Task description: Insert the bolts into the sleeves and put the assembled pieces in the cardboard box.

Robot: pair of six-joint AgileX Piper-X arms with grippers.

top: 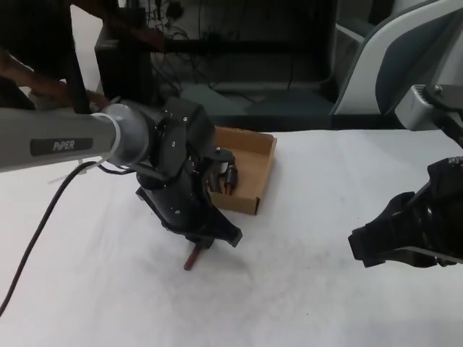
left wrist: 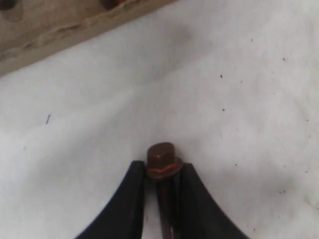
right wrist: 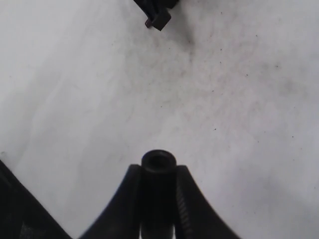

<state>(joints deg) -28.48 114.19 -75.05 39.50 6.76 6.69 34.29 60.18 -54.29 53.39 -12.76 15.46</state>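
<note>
I've got the left gripper point(left wrist: 163, 172) pinching a reddish bolt point(left wrist: 162, 158) just off the near side of the cardboard box point(top: 265, 172), head poking past the fingertips. The right gripper point(right wrist: 158, 174) clamps a black sleeve point(right wrist: 158, 161), well right of the box.
</note>
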